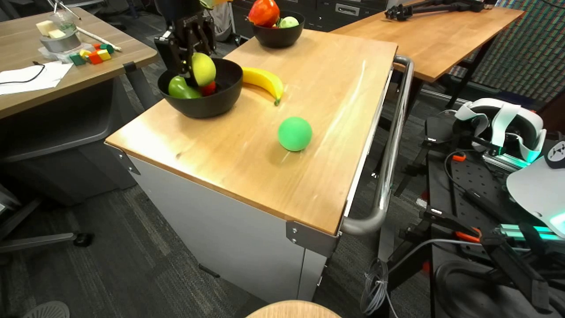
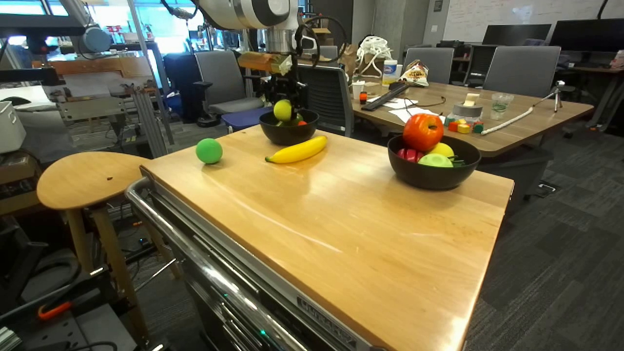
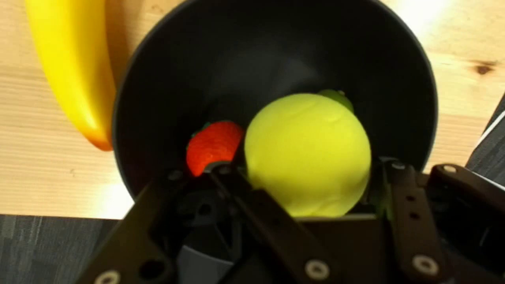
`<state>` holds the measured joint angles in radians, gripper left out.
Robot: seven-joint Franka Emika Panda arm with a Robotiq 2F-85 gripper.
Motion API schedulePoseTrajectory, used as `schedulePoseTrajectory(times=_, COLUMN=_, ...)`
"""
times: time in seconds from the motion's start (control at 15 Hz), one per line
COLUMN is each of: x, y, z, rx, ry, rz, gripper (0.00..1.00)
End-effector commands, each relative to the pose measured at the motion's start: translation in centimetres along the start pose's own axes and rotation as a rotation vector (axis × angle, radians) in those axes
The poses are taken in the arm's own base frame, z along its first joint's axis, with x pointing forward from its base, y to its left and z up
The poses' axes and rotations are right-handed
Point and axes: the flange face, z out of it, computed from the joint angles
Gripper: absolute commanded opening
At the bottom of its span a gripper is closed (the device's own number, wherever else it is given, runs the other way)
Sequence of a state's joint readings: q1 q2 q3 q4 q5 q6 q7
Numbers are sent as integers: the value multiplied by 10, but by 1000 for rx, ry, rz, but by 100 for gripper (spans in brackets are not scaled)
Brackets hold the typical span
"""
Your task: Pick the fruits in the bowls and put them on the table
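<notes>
You had the yellow ball (image 3: 307,152) right of centre in the wrist view, over the floor of the bowl (image 3: 252,47), your gripper (image 3: 309,167) clamped on it, jaws parted to its width. The strawberry (image 3: 215,146) lay left of it in the bowl, the banana (image 3: 73,67) on the table (image 3: 43,181) at upper left.

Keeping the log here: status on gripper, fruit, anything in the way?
Gripper closed on yellow fruit. Its top above rim of black bowl, not yet on table. Strawberry close by in bowl; banana beside bowl may crowd set-down.
</notes>
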<state>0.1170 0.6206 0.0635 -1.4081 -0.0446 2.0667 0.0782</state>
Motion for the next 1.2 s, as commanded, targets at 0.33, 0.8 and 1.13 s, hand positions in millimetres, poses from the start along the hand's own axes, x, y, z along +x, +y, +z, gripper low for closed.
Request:
schedulePoseTrajectory(times=0.33, x=-62, y=11, z=-69, rx=-82, ry=-151, rz=-34, gripper=28)
schedulePoseTrajectory(times=0.8, x=-134, y=9, z=-58, rx=-112, ry=-116, rz=-229, gripper=28)
schedulePoseTrajectory(times=1.13, x=-169, y=7, z=22, rx=-84, ry=-155, rz=-260, gripper=28)
